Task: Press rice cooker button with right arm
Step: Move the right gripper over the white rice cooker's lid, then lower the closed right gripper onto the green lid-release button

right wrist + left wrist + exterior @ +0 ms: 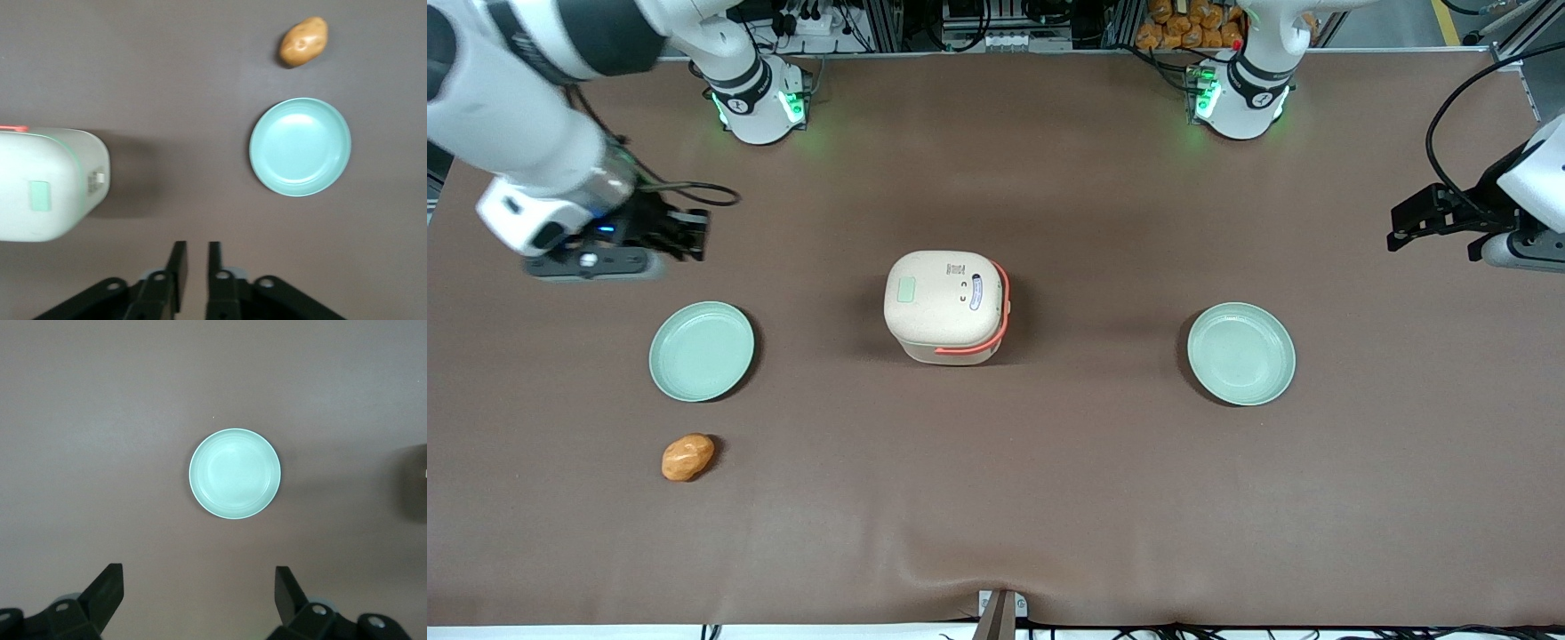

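The rice cooker (947, 307) is cream with a coral-orange handle band. It stands lid closed at the middle of the table and also shows in the right wrist view (47, 183). A pale green panel (908, 290) and a small strip of buttons (975, 292) are on its lid. The right arm (525, 133) reaches in over the working arm's end of the table. Its black gripper (689, 236) hangs above the bare cloth, well apart from the cooker. In the right wrist view the gripper (197, 250) has its fingers close together with nothing between them.
A mint-green plate (702, 351) lies nearer the front camera than the gripper, with a potato (687, 457) nearer still. Both show in the right wrist view: plate (300, 147), potato (303, 41). A second mint plate (1241, 354) lies toward the parked arm's end.
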Motion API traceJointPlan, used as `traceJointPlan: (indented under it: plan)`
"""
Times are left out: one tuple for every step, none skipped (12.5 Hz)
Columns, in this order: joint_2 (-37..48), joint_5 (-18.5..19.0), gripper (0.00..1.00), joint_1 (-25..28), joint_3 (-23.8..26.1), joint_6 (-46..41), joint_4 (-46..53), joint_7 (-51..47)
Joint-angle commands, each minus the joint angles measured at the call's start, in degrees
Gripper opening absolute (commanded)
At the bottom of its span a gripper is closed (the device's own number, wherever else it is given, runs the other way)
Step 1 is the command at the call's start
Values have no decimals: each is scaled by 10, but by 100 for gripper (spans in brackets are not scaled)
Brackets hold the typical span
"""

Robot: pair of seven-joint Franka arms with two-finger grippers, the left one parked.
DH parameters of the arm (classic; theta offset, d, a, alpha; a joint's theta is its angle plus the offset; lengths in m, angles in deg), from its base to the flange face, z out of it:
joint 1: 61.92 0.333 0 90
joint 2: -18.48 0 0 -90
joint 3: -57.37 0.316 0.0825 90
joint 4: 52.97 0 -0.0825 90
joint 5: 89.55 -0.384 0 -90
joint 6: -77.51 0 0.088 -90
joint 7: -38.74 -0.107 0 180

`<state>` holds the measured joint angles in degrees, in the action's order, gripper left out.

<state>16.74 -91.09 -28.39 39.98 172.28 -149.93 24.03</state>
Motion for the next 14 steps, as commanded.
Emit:
traceJointPlan:
  plan:
    - [-29,-19,0,35,-6,18,9,-24]
    - [-32,-21,0,48,-6,34,5,-32]
    - [-40,-21,0,63,-6,46,3,-44]
    - [-47,-21,0,72,-5,56,3,-51]
    - [-55,-21,0,84,-5,62,3,-52]
    - [-63,-21,0,94,-5,72,2,-54]
    - [-73,-21,0,103,-5,80,-1,-61]
    - [-79,-22,0,116,-5,92,-2,-79]
    - [-85,-21,0,128,-5,107,-8,-99]
    - [-91,-21,0,140,-5,118,-11,-102]
    - [-95,-21,0,145,-5,128,-15,-103]
    - [-102,-22,0,156,-5,144,-20,-104]
    - [-106,-21,0,162,-5,158,-26,-120]
    - [-113,-21,0,166,-5,170,-27,-136]
